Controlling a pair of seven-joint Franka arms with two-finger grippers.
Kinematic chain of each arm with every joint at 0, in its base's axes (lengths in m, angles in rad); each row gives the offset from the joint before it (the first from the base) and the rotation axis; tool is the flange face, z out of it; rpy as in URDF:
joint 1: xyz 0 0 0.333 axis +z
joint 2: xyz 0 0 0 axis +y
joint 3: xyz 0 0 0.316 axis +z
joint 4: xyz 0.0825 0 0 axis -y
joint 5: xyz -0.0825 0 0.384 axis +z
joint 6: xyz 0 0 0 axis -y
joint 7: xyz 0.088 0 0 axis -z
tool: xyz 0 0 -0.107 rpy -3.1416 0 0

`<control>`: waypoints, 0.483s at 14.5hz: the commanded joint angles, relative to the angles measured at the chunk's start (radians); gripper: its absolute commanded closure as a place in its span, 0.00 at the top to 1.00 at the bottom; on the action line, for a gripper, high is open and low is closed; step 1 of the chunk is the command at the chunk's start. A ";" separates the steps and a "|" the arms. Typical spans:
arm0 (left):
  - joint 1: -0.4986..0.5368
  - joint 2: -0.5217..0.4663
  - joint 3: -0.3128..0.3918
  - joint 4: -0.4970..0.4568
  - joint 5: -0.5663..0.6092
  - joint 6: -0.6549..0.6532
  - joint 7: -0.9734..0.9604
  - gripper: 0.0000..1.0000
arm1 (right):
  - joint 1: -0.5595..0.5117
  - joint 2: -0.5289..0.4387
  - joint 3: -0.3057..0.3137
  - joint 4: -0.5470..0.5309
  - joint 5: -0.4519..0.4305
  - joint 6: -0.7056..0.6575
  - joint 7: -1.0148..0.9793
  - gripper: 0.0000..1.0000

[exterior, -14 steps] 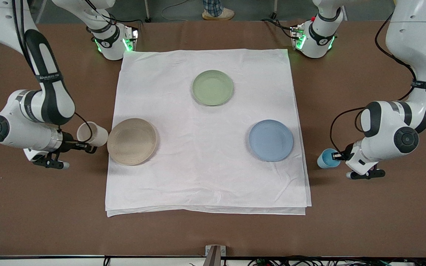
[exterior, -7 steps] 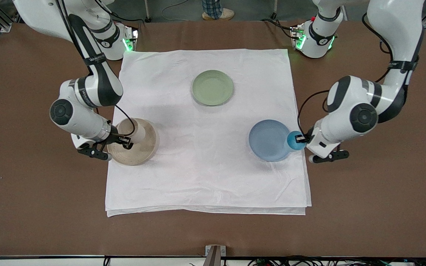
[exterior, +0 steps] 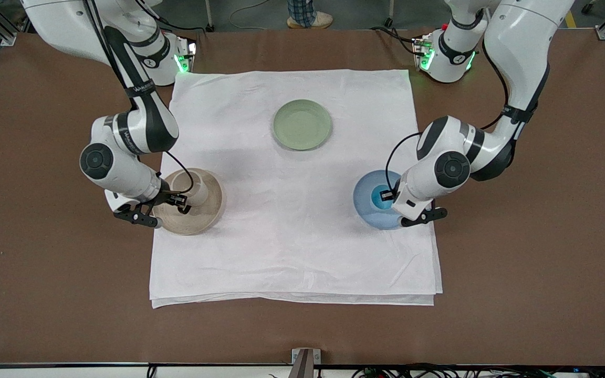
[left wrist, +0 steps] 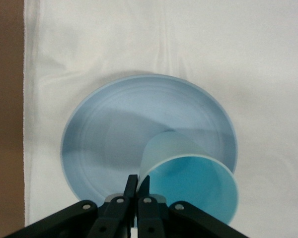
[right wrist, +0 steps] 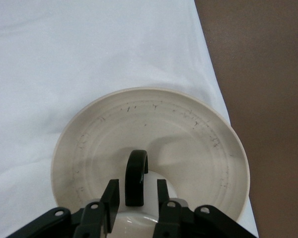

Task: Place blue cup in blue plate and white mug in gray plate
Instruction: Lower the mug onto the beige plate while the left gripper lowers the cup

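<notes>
The blue cup (exterior: pixel 380 199) is tilted with its base on the blue plate (exterior: pixel 364 202). My left gripper (exterior: pixel 388 195) is shut on the cup's rim. In the left wrist view the fingertips (left wrist: pixel 132 182) pinch the rim of the cup (left wrist: pixel 193 183) over the plate (left wrist: pixel 104 144). The white mug (exterior: pixel 196 190) rests on the gray plate (exterior: pixel 197 221). My right gripper (exterior: pixel 180 199) is at the mug. In the right wrist view its fingers (right wrist: pixel 111 191) stand apart on either side of the dark handle (right wrist: pixel 136 176), not touching it, over the plate (right wrist: pixel 188 134).
A sage-green plate (exterior: pixel 302 124) sits on the white cloth (exterior: pixel 292 252), nearer the arms' bases. The cloth covers the middle of the brown table (exterior: pixel 45 289). Both task plates lie near the cloth's side edges.
The left arm carried the blue cup from off the cloth onto the blue plate. The right arm carried the white mug from beside the gray plate onto it, then hardly moved.
</notes>
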 commanded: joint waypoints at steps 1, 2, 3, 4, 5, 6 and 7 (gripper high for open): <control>0.013 -0.006 0.000 0.003 0.021 0.006 -0.013 0.44 | -0.013 -0.012 -0.003 0.037 -0.022 -0.034 -0.004 1.00; 0.021 -0.020 0.000 0.008 0.021 0.000 -0.013 0.76 | -0.031 -0.014 -0.008 0.103 -0.022 -0.136 -0.007 1.00; 0.025 -0.047 0.003 0.009 0.021 -0.007 -0.010 0.99 | -0.052 -0.014 -0.008 0.187 -0.024 -0.258 -0.014 1.00; 0.038 -0.086 0.003 0.018 0.021 -0.030 -0.008 1.00 | -0.080 -0.012 -0.008 0.274 -0.024 -0.375 -0.048 1.00; 0.045 -0.125 0.004 0.049 0.021 -0.079 -0.004 1.00 | -0.115 -0.011 -0.008 0.347 -0.024 -0.464 -0.123 1.00; 0.061 -0.158 0.006 0.090 0.021 -0.136 -0.001 1.00 | -0.160 -0.014 -0.009 0.376 -0.024 -0.499 -0.204 1.00; 0.083 -0.179 0.006 0.142 0.023 -0.194 0.004 1.00 | -0.207 -0.015 -0.009 0.399 -0.027 -0.513 -0.314 1.00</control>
